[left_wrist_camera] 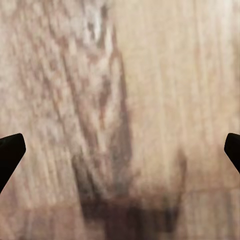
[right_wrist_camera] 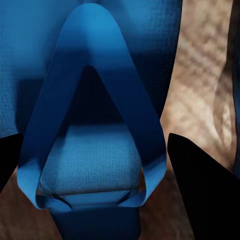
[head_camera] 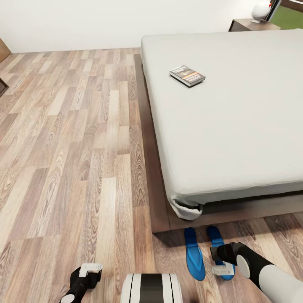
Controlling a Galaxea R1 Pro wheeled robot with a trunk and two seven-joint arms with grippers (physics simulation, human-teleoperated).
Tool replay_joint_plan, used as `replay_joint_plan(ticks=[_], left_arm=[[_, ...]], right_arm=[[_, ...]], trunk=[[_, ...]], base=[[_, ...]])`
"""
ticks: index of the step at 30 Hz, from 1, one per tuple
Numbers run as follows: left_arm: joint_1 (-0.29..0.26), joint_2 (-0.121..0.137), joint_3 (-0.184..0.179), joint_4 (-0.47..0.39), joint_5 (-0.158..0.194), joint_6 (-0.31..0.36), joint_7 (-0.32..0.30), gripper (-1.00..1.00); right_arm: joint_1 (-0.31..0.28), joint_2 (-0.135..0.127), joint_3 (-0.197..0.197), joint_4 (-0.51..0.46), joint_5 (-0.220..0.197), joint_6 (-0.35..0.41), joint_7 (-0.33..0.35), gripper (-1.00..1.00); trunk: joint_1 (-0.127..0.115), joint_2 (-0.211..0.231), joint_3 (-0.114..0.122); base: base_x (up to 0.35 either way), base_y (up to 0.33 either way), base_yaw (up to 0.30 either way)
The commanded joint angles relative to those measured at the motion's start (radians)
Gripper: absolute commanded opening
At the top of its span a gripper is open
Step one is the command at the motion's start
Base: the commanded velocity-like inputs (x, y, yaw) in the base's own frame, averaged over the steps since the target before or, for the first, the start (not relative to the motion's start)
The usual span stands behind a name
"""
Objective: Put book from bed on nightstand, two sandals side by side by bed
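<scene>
The book [head_camera: 187, 75] lies flat on the bed [head_camera: 235, 126], near its far left side. Two blue sandals lie side by side on the floor at the bed's near corner. The left sandal [head_camera: 195, 254] is free. My right gripper [head_camera: 223, 269] is down on the right sandal [head_camera: 216, 238]. In the right wrist view that sandal's thong strap [right_wrist_camera: 75, 90] sits between the fingers [right_wrist_camera: 200, 190], which touch its outer edges, so the gripper [right_wrist_camera: 95, 135] is shut on it. My left gripper [head_camera: 90, 269] hangs open over bare floor, its fingertips [left_wrist_camera: 10, 152] far apart.
A dark nightstand [head_camera: 248, 25] with a white lamp [head_camera: 261, 10] stands at the bed's far right corner. The wood-plank floor [head_camera: 75, 147] stretches wide to the left of the bed. The bed's dark frame [head_camera: 147, 160] juts past the mattress.
</scene>
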State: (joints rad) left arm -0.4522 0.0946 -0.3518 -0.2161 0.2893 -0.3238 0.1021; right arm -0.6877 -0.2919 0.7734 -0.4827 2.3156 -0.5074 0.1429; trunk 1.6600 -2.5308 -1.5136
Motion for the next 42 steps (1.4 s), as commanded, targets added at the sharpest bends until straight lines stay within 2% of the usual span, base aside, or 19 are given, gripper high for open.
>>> replay_joint_plan(ticks=[1,10,14,42], left_arm=[[0.0,0.001,-0.009,0.0,0.007,-0.003,0.005,1.0],[0.0,0.001,-0.009,0.0,0.007,-0.003,0.005,1.0],[0.0,0.001,-0.009,0.0,0.007,-0.003,0.005,1.0],[0.0,0.001,-0.009,0.0,0.007,-0.003,0.005,1.0]], right_arm=[[-0.001,-0.001,0.006,-0.003,-0.001,-0.003,0.004,-1.0],[-0.007,-0.003,0.022,-0.002,-0.001,0.015,0.004,-1.0],[-0.007,-0.002,0.025,-0.001,-0.001,0.024,0.004,-1.0],[-0.018,-0.003,0.029,0.0,-0.001,0.029,0.004,-1.0]], trunk=[[0.0,0.0,-0.001],[0.0,0.0,-0.001],[0.002,-0.001,-0.016],[0.002,-0.001,-0.016]], base=[[0.0,0.0,0.0],[0.0,0.0,0.0],[0.0,0.0,0.0],[0.0,0.0,0.0]])
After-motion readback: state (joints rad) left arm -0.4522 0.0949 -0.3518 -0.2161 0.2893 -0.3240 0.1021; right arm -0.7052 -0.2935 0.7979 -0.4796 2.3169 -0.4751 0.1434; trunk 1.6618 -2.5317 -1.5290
